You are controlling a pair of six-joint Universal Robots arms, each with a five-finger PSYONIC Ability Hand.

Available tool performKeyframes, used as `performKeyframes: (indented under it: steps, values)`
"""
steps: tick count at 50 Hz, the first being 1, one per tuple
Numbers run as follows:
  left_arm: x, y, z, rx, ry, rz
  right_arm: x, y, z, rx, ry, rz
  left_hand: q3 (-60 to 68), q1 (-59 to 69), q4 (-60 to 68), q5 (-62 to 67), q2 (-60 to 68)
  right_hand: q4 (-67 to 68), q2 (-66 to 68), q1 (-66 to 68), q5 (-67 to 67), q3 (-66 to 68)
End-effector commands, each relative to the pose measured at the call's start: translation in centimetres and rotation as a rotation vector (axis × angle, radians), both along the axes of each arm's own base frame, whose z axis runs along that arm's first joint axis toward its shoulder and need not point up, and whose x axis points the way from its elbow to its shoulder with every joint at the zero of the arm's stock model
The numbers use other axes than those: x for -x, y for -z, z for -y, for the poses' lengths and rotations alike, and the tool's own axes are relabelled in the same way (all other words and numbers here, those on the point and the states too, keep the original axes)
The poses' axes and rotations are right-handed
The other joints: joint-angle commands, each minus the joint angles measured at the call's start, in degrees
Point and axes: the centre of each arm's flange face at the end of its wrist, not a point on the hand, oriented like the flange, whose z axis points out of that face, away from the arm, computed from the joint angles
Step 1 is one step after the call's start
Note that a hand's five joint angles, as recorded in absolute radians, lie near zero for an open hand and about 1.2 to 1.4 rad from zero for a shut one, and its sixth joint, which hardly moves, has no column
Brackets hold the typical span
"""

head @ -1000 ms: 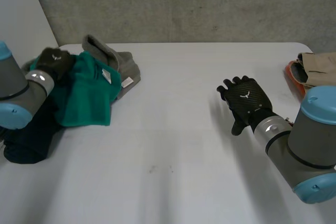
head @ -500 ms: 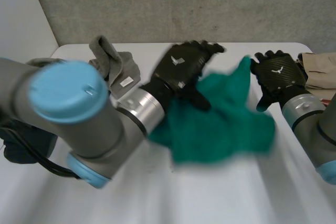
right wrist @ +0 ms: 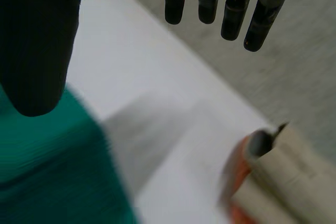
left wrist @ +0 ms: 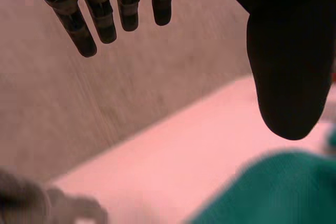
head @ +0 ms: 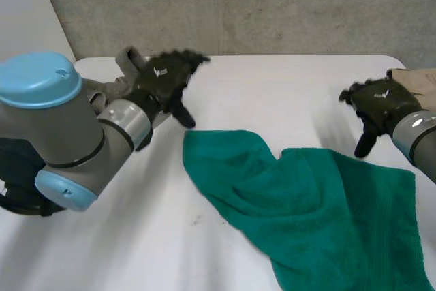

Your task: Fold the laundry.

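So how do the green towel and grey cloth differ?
The green towel lies spread and rumpled at the front of the table; the grey cloth is bunched at its far left corner. The left hand hides part of the grey cloth; nothing covers the towel. Neither is held.

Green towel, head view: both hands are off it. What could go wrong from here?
1. The green towel lies rumpled, with a raised fold near its middle. Folded without flattening, it would likely come out crooked.
2. The right hand, open, hovers close to the folded beige stack. A wide reach could nudge it.
3. The left hand, open, is beside the grey cloth. It might snag that instead.
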Motion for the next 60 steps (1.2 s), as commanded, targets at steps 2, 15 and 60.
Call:
performKeyframes:
  steps: [2, 15, 60]
  values:
    - [2.2, 4.5, -2.7, -0.080, 0.184, 0.172, 0.2, 1.0, -1.3, -0.134, -0.005, -0.047, 1.56, 2.45, 1.97, 1.12, 1.98, -3.62, -2.71, -1.64, -3.44, -2.27]
    - [8.0, 9.4, -5.0, -0.034, 0.362, 0.241, 0.7, 4.3, -1.5, -0.147, -0.001, -0.066, 6.43, 7.33, 6.85, 6.00, 6.86, -3.62, -2.71, -1.64, -3.44, -2.27]
    - [3.7, -3.4, -8.8, 0.367, 0.120, 0.356, -4.1, 5.4, -0.1, -0.502, -0.216, 0.124, 67.81, 68.71, 68.23, 67.38, 68.24, -3.62, -2.71, -1.64, -3.44, -2.27]
